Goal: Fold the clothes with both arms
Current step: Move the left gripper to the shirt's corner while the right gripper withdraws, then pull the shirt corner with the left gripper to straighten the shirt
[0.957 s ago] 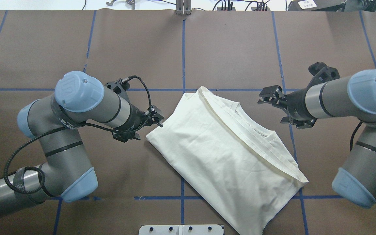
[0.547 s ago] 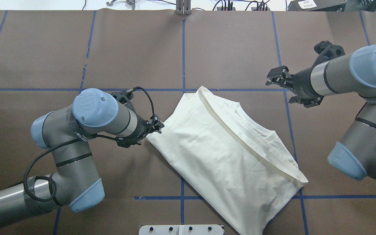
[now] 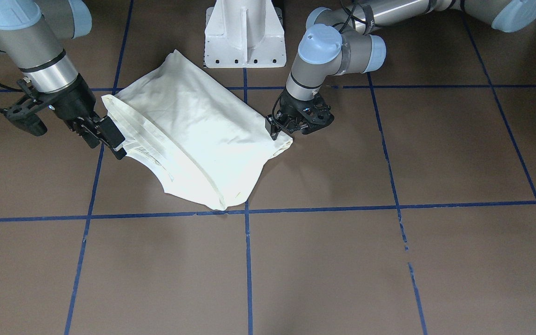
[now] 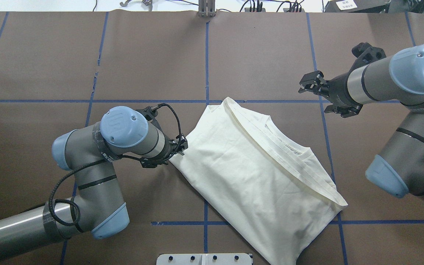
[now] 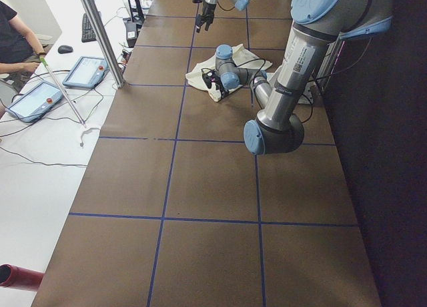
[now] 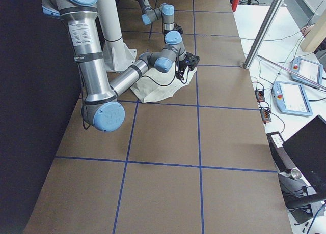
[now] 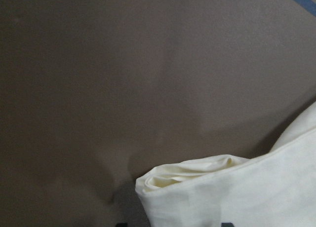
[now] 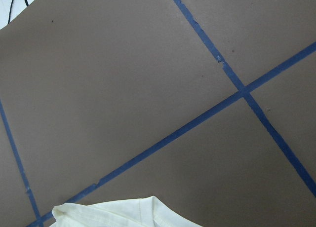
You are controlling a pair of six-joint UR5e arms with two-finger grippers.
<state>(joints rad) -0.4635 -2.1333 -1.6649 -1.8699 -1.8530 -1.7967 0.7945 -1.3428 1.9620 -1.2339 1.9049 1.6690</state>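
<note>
The cream shirt (image 4: 248, 173) lies folded on the brown table, plain side up and slanted, with its collar edge toward the right arm; it also shows in the front view (image 3: 193, 125). My left gripper (image 4: 181, 145) is low at the shirt's left corner, open, with the corner bunched between its fingertips in the left wrist view (image 7: 207, 187). In the front view it is at the shirt's right tip (image 3: 279, 128). My right gripper (image 4: 308, 85) is open and empty, held above the table beyond the shirt's far right side. Its wrist view shows only a shirt edge (image 8: 123, 214). The print is hidden.
The white pedestal base (image 3: 244, 32) stands at the near edge by the shirt's lower end. Blue tape lines (image 4: 206, 55) grid the brown table. Tablets (image 5: 83, 70) and a seated person (image 5: 13, 33) are beyond the table's far side.
My left arm has moved down, bringing its gripper onto the shirt's left corner. My right gripper moved away to the far right, then held. The shirt has hardly moved.
</note>
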